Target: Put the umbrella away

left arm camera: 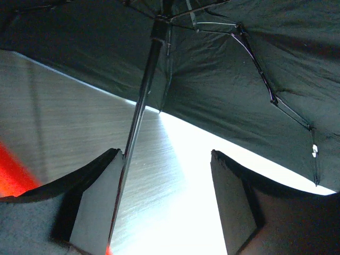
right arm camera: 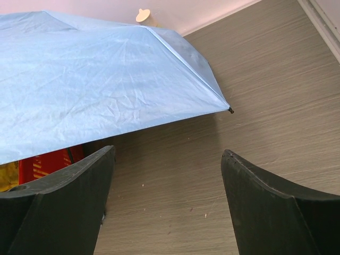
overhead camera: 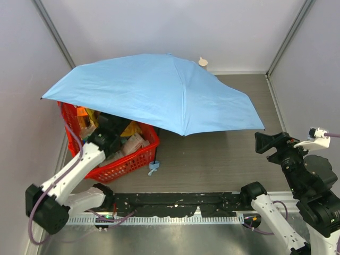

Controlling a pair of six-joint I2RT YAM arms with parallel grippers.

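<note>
UMBRELLA: sky-blue fabric folding umbrella (overhead camera: 159,90) fully open, canopy spread over the red plastic basket (overhead camera: 127,162) on the left of the grey wood-grain table (overhead camera: 223,154) | LEFT: left fingers (left arm camera: 101,202) spread wide under the canopy, thin black shaft (left arm camera: 143,101) against one finger's inner edge, not clamped | RIGHT: right fingers (right arm camera: 64,196) spread apart, holding nothing, beyond the canopy's right edge
</note>
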